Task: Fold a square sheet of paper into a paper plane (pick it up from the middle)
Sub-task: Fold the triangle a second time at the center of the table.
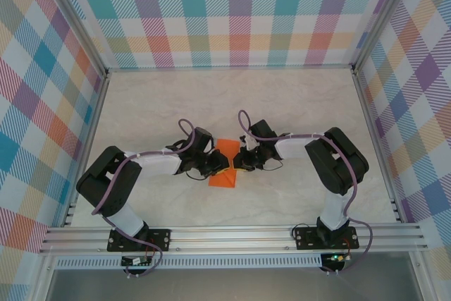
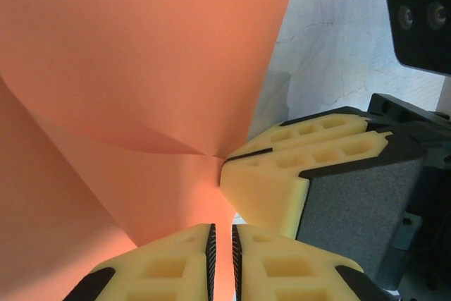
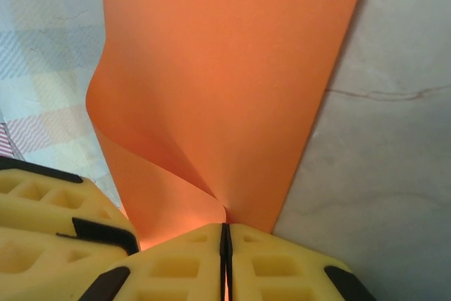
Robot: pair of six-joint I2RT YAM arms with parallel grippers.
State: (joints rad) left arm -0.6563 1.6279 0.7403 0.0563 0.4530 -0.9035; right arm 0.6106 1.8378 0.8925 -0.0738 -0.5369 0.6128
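Yellow foam fingers (image 2: 169,266) of the left hand (image 2: 221,234) sit almost closed, and the thin slit between them is still open, showing the square sheet of paper (image 2: 141,54), which they do not yet pinch. Just beside them, the right hand (image 3: 225,229) presses its pads flat together on the same sheet, with only a sliver of orange showing in the seam. The tips of the two hands nearly touch each other. From the right hand's grip the orange paper spreads outward in a smooth bow, with a soft crease running back to the pinched spot. Seen from above, it sits between the two hands near the middle of the worktop (image 1: 296,103), a pale marbled surface. Silver rails (image 1: 232,234) frame the near edge, and bright plaid walls (image 1: 232,12) enclose the other three sides.
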